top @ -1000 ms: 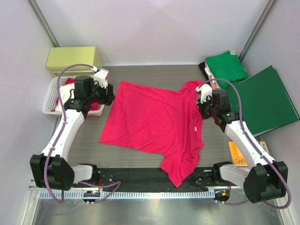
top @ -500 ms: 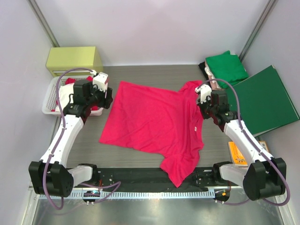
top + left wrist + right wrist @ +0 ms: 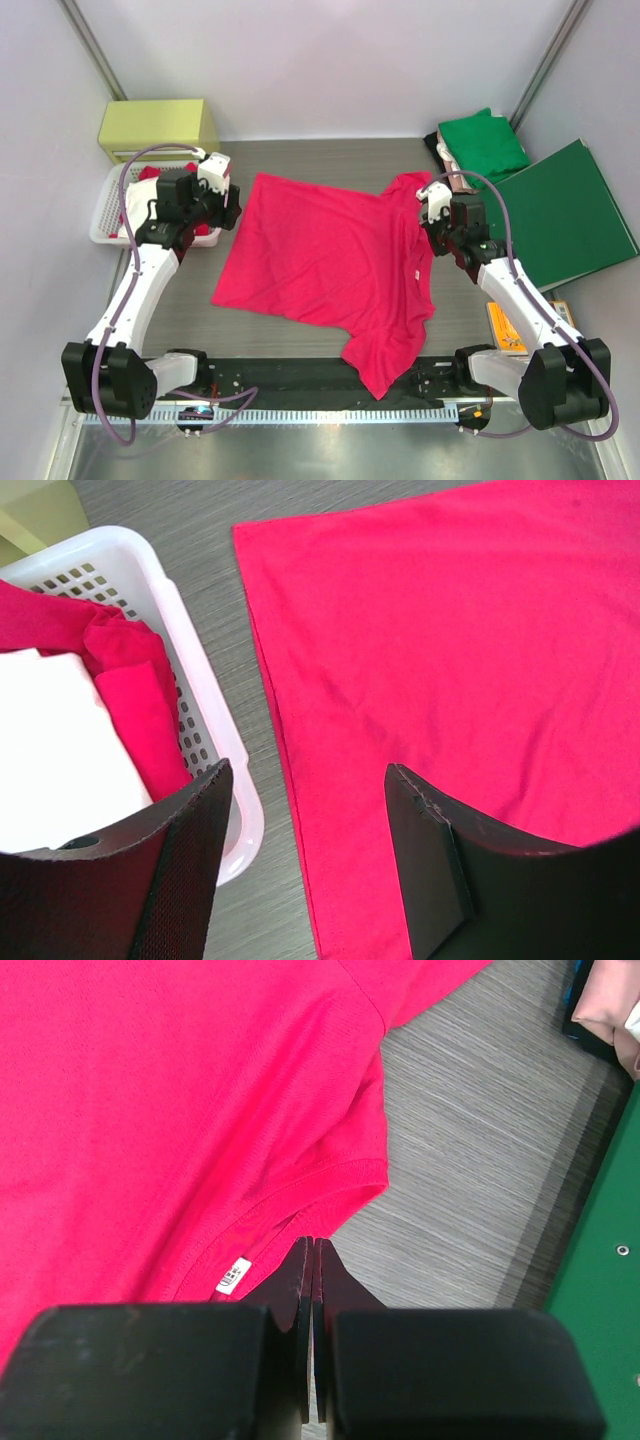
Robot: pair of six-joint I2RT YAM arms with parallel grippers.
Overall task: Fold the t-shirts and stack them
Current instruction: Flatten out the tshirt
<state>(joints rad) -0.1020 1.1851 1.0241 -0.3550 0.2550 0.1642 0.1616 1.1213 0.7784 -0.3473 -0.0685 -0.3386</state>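
The red t-shirt (image 3: 320,260) lies flat on the tabletop (image 3: 330,155), not folded yet; the left end effector (image 3: 307,775) hangs open over its edge and probably needs to drop and pinch it, while the right end effector (image 3: 312,1250) is closed at the collar.

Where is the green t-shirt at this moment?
The green t-shirt lies folded at the far right of the top view, beside the dark green folder.

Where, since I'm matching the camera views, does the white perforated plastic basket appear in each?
Top external: white perforated plastic basket at the left edge, mid-height.
Left wrist: the basket along the left side.
Right wrist: not in it.
Shared landmark: the bright pinkish-red cloth t-shirt, in all three views.
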